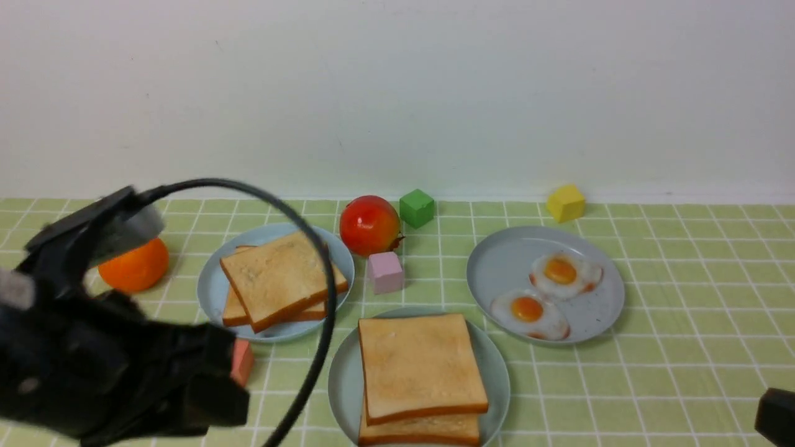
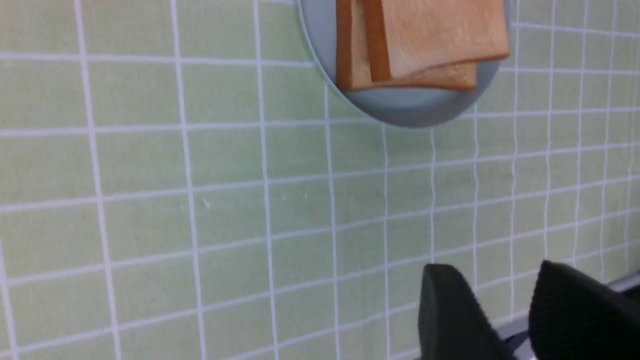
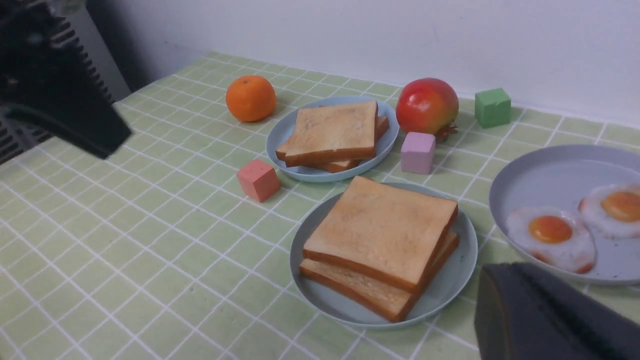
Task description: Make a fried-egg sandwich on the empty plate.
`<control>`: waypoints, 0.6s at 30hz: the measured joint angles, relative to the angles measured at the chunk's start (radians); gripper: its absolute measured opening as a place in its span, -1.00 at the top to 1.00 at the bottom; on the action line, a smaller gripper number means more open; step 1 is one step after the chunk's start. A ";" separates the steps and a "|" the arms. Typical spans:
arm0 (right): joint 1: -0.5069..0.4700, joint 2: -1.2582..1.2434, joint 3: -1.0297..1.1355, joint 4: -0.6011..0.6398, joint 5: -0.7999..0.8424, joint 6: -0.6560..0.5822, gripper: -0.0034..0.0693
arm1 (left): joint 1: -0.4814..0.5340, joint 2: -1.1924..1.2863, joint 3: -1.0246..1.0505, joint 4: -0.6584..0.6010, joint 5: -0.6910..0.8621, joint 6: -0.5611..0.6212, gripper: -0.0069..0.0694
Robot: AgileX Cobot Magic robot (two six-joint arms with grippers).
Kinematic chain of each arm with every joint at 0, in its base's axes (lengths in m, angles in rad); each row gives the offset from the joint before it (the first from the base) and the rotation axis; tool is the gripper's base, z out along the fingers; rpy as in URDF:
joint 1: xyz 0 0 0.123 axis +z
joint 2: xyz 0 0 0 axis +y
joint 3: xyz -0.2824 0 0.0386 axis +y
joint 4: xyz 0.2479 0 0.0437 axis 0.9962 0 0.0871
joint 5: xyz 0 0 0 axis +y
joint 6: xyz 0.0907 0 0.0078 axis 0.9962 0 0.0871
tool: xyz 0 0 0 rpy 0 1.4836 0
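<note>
Hanging over a bare stretch of the green checked desk (image 1: 683, 372), the left gripper (image 2: 495, 282) has its two black fingers parted. Only cloth shows between them, so it grasps nothing. The right gripper (image 3: 545, 305) is held high over the near right of the desk, clenched shut, with nothing seen in it. Between the two arms, nearest the robot, lies the pale teal-green plate (image 1: 343, 385) with two toast slices stacked on it. The top slice (image 1: 419, 366) lies slightly askew on the lower slice (image 1: 422, 429), whose near edge juts out beneath; whether anything lies between them I cannot tell. Just beyond and to the right, a greyer plate (image 1: 506, 261) holds two fried eggs (image 1: 528, 310) side by side. To the left, a blue-grey plate (image 1: 210, 285) carries a second toast pile (image 1: 276, 273). A salmon cube (image 1: 242, 361) lies near that plate's front edge, and a lilac cube (image 1: 385, 272) stands between the three plates. Farther back are a red fruit (image 1: 369, 225), a green cube (image 1: 416, 208), a yellow cube (image 1: 566, 202) and an orange (image 1: 133, 267).
</note>
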 joint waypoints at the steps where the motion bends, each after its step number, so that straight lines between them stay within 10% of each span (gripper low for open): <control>1: 0.000 -0.005 0.005 -0.004 -0.003 0.001 0.90 | 0.000 -0.048 0.027 -0.011 0.008 -0.002 0.41; 6: 0.000 -0.011 0.010 -0.010 -0.005 0.007 0.90 | 0.000 -0.315 0.118 -0.028 0.021 -0.002 0.85; 18: 0.000 -0.011 0.010 -0.010 -0.005 0.008 0.87 | 0.000 -0.565 0.130 0.118 0.049 0.006 0.85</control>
